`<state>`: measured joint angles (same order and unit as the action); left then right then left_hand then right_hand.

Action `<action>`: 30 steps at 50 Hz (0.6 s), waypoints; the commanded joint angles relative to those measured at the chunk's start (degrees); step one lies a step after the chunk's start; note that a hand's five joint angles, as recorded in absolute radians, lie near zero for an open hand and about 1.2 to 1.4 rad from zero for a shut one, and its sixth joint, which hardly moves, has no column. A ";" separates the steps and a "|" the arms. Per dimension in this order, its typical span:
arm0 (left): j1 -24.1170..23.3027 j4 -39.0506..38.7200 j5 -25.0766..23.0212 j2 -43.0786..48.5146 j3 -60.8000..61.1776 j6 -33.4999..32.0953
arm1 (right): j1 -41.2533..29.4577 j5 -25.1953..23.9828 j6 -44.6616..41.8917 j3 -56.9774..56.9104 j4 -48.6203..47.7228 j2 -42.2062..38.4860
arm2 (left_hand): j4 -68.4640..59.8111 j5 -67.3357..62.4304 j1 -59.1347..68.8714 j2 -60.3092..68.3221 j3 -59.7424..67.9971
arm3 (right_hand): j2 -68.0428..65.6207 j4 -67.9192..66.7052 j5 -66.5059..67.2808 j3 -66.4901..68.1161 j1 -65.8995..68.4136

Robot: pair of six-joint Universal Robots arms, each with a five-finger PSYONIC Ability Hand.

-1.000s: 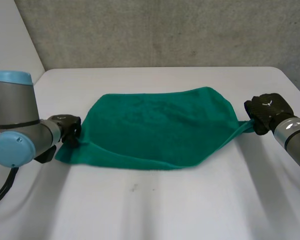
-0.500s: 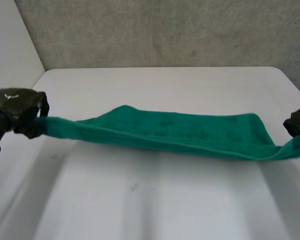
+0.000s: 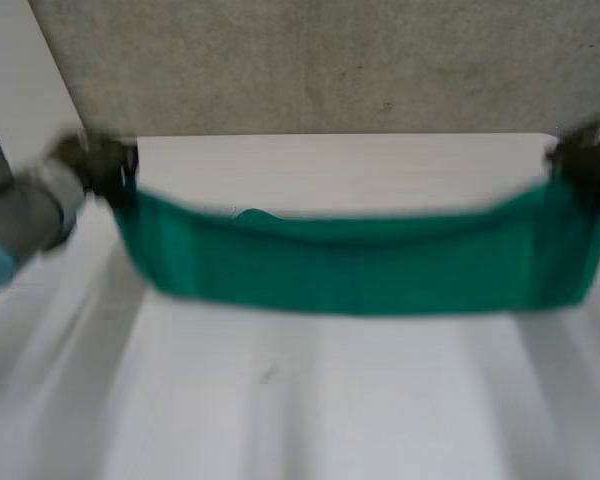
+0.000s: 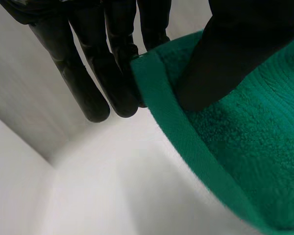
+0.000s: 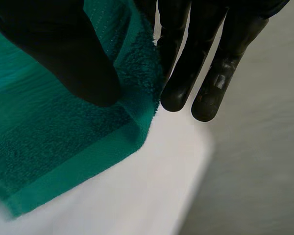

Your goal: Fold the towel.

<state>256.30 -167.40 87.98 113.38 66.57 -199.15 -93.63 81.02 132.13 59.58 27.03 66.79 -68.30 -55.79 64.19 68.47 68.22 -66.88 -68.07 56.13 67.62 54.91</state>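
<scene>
From above we see the towel (image 3: 360, 265) hang stretched over the table (image 3: 310, 400), left hand (image 3: 98, 160) at 10 o'clock, right hand (image 3: 585, 160) at 2. Up close, each thumb pinches the towel against the fingers. Before, the towel sagged lower.

Towel (image 3: 360, 265): green terry cloth; a soft looped pile laid in fine ribbed rows is seen across its face, matt throughout. Hem (image 4: 183, 147): a flat, tightly woven band, smoother than the pile, is noted along the edge. Left hand (image 4: 95, 83) and right hand (image 5: 186, 63): the black fingers are covered in a smooth skin, rubber or plastic by the look, with a faint sheen; a few lighter scuffed patches are seen on the right hand's fingers. Table (image 3: 330, 400): a white, smooth, matt top is recorded. Wall (image 3: 330, 60): grey, rough, mottled, concrete-like, matt.
</scene>
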 commanded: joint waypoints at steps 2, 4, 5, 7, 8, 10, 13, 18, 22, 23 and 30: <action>-2.03 -18.54 4.64 -5.08 -20.43 4.64 | 0.11 0.19 25.35 -17.66 -23.31 2.19 | -11.70 -14.21 15.81 11.53 11.78 | -13.12 -11.93 13.87 12.38 25.09; -1.94 -22.43 6.31 -6.32 -19.90 6.14 | 0.11 0.02 29.05 -14.24 -30.00 6.23 | -11.70 -14.21 15.81 11.53 11.78 | -13.12 -11.93 13.87 12.38 25.09; -2.03 -22.80 6.67 -6.41 -19.37 6.41 | 0.11 -0.15 29.15 -12.57 -31.33 7.55 | -11.70 -14.21 15.81 11.53 11.78 | -13.12 -11.93 13.87 12.38 25.09; -2.03 -22.71 6.85 -6.41 -16.84 7.11 | 0.11 -1.12 29.06 -7.84 -32.22 10.54 | -11.70 -14.21 15.81 11.53 11.78 | -13.12 -11.93 13.87 12.38 25.09; -2.03 -22.71 6.68 -6.41 -15.52 7.37 | 0.11 -1.12 29.06 -7.81 -32.22 10.55 | -11.70 -14.21 15.81 11.53 11.78 | -13.12 -11.93 13.87 12.38 25.09; -2.03 -22.89 6.50 -6.50 -14.20 7.72 | 0.11 -1.39 29.06 -6.32 -32.22 11.08 | -11.70 -14.21 15.81 11.53 11.78 | -13.12 -11.93 13.87 12.38 25.09; -1.24 -23.33 5.62 -6.85 -8.38 9.31 | -0.50 -4.71 28.80 2.01 -31.87 10.82 | -11.70 -14.21 15.81 11.53 11.78 | -13.12 -11.93 13.87 12.38 25.09; -0.71 -26.13 4.40 -6.07 0.64 11.33 | -0.85 -7.18 27.22 9.66 -32.13 9.24 | -11.70 -14.21 15.81 11.53 11.78 | -13.12 -11.93 13.87 12.38 25.09; -0.53 -29.12 1.85 -4.14 9.18 11.68 | -2.34 -7.36 24.85 14.59 -31.96 5.39 | -11.70 -14.21 15.81 11.53 11.78 | -13.12 -11.93 13.87 12.38 25.09; -0.62 -30.35 0.97 -2.74 11.72 11.68 | -2.61 -7.28 24.41 15.04 -31.87 4.15 | -11.70 -14.21 15.81 11.53 11.78 | -13.12 -11.93 13.87 12.38 25.09; -1.06 -33.52 -0.79 3.42 19.47 10.81 | -5.16 -6.22 19.40 16.89 -30.11 -7.63 | -11.70 -14.21 15.81 11.53 11.78 | -13.12 -11.93 13.87 12.38 25.09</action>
<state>255.58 -198.60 88.57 111.97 80.32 -187.58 -96.80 73.83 155.72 75.36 -4.62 68.77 -68.52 -55.79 64.19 68.53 68.26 -66.88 -68.09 56.41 68.15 54.91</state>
